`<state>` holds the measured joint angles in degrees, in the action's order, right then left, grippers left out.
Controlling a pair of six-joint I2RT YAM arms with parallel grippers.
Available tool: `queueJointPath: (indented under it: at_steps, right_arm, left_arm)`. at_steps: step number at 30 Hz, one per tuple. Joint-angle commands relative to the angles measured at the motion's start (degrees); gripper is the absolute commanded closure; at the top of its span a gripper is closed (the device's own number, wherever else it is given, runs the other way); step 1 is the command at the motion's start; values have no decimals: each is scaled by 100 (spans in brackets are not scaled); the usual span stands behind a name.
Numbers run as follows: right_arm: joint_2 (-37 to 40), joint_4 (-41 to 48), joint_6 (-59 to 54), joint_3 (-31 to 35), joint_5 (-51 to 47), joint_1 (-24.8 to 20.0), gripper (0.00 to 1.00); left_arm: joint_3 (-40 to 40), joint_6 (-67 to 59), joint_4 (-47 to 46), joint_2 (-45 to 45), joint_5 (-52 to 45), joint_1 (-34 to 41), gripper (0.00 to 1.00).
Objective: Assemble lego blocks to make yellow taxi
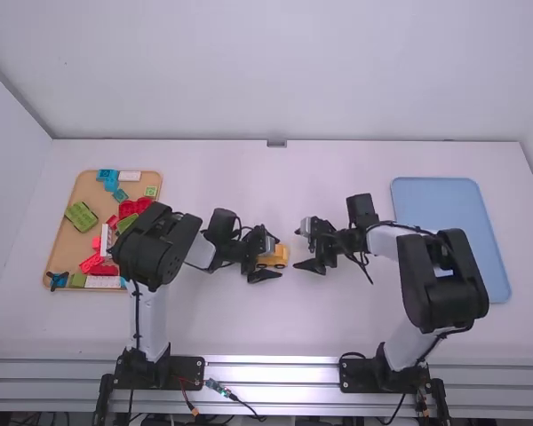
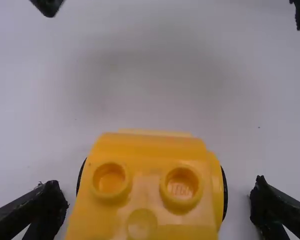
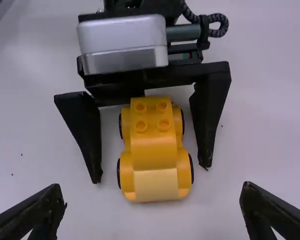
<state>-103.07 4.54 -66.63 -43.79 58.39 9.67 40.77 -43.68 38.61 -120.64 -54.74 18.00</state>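
From the high view, I have the taxi (image 1: pixel 279 257) near the middle of the table (image 1: pixel 266 328), between the parted fingers of my left gripper (image 1: pixel 276 256). My right gripper (image 1: pixel 299 247) is open too, facing it from the right, nothing held. Off to my left, a tan tray (image 1: pixel 64 248) carries loose blocks in red, green, blue and white; well apart on my right lies a blue tray (image 1: pixel 449 217).

Through my left wrist view, my left gripper (image 2: pixel 159 202) stands spread, each fingertip clear of the taxi's sides. Up close I get the round studs (image 2: pixel 181 190) on its yellow top, and dark wheel edges.

My right wrist view, facing my left one, gives me the taxi's whole length, upright: four studs on its raised part, a pale slope (image 3: pixel 156 185) below that, black wheels (image 3: pixel 191 169) along both sides. My right gripper's fingers are wide apart, touching nothing.

The surface is smooth and white, with metal rails (image 1: pixel 266 373) along my edge and a pale wall (image 1: pixel 275 71) beyond.
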Motion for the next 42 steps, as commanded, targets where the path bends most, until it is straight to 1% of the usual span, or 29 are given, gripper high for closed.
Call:
queueJointPath:
  at_steps: [1,3,6,8,10,12,16,18,20,23,25,28,31,34,37,42]
  right_arm:
    - [42,-192,-63,249,334,-57,5]
    - [42,-629,282,446,323,-59,1]
    - [42,-1565,975,807,249,26,0]
    - [42,-2140,1353,1014,-9,140,0]
    - [42,-2463,1631,1119,-201,243,0]
    - [42,-2785,1735,1224,-431,402,1]
    - [42,-3062,1952,1307,-728,566,0]
    - [7,-3182,2059,1303,-774,570,0]
    - [-177,-3285,2028,1204,-719,511,0]
    - [-503,-3274,2035,994,-691,457,0]
    - [-782,-3259,2035,815,-501,457,0]
    - [-1241,-3250,1781,505,280,457,0]
    - [-1355,-3246,1467,442,619,476,1]
    - [-1353,-3305,1482,446,407,605,0]
    - [-1373,-3543,1788,446,-94,850,0]
    - [-1742,-4146,2448,282,-807,1314,0]
  left_arm:
    - [20,85,-109,17,192,2,1]
    - [20,61,-271,175,203,0,1]
    - [22,63,-695,629,501,0,1]
    - [20,17,-1067,1008,756,0,1]
    - [20,4,-1342,1298,817,2,1]
    - [26,-413,-1829,1700,695,-2,1]
    - [111,-787,-2586,2277,660,-125,1]
    - [133,-787,-2752,2450,612,-221,1]
    - [140,-846,-2986,2688,505,-437,1]
    - [138,-1108,-3263,2855,83,-706,1]
    - [138,-1296,-3425,2924,-247,-929,1]
    - [133,-1423,-3563,2957,-669,-1333,1]
    - [133,-1425,-3624,2957,-872,-1596,1]
    - [131,-1425,-3670,2957,-984,-1803,1]
    - [131,-1425,-3668,2957,-1104,-1939,1]
    - [131,-1423,-3668,2957,-1143,-1923,1]
